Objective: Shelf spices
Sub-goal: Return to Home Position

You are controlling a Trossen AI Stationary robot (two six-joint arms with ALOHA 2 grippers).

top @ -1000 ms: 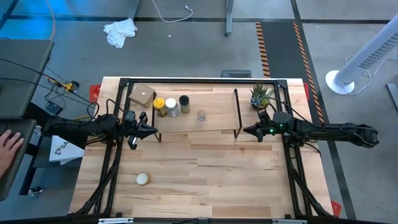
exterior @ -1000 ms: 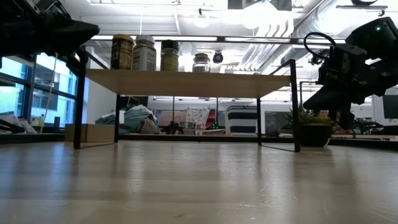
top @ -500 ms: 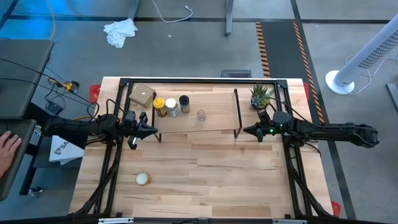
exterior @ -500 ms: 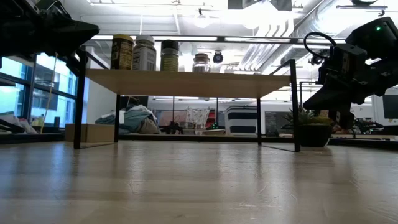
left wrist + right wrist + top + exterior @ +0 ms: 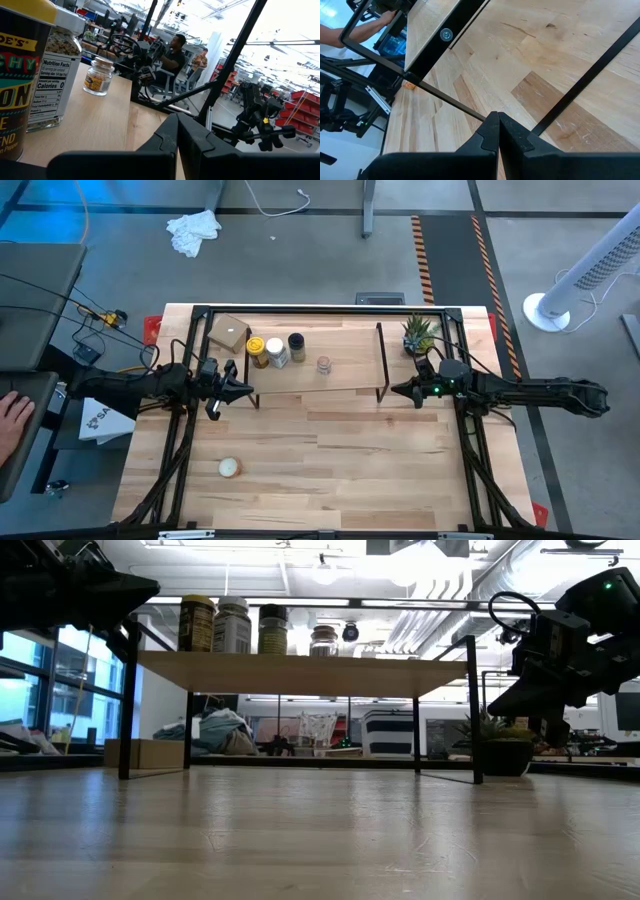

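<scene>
With all four spice jars (image 5: 276, 352) standing on the shelf (image 5: 350, 365) toward its 9 o'clock end, the left pincer (image 5: 240, 388) and right pincer (image 5: 397, 390), both closed on nothing, flank its ends, seemingly free to head home.

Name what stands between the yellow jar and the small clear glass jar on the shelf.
The white-capped jar and then the black-capped jar stand between them on the shelf. Both the high view and the low view show this.
</scene>
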